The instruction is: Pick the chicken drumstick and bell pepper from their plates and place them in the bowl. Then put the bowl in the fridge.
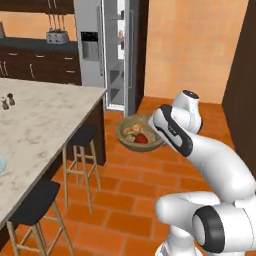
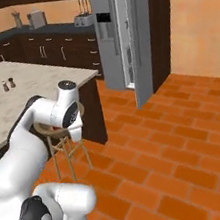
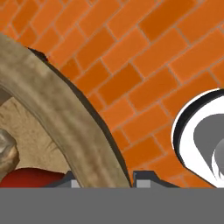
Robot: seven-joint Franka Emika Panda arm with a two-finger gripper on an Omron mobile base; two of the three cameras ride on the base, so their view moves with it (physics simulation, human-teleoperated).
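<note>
The wooden bowl (image 1: 131, 141) hangs above the brick floor in front of the fridge (image 1: 92, 45). In the bowl lie the red bell pepper (image 1: 141, 138) and the golden-brown chicken drumstick (image 1: 132, 131). In the hand view my gripper (image 3: 105, 180) is shut on the bowl's thick rim (image 3: 57, 113), one fingertip on each side. The bell pepper (image 3: 30, 178) and the drumstick (image 3: 6, 153) show just inside the rim. The arm's forearm hides the hand in the left base view. The fridge's right door (image 2: 138, 41) stands open, showing pale shelves (image 1: 116, 70). A sliver of one pale-blue plate (image 1: 1, 165) shows on the counter's left edge.
The marble island counter (image 1: 45, 120) lies to the left with two black-seated stools (image 1: 82, 135) (image 1: 35, 200) along its side. Two shakers (image 1: 7, 101) stand on it. Dark cabinets and a toaster (image 1: 57, 36) line the back wall. Open brick floor (image 2: 177, 136) stretches toward the fridge.
</note>
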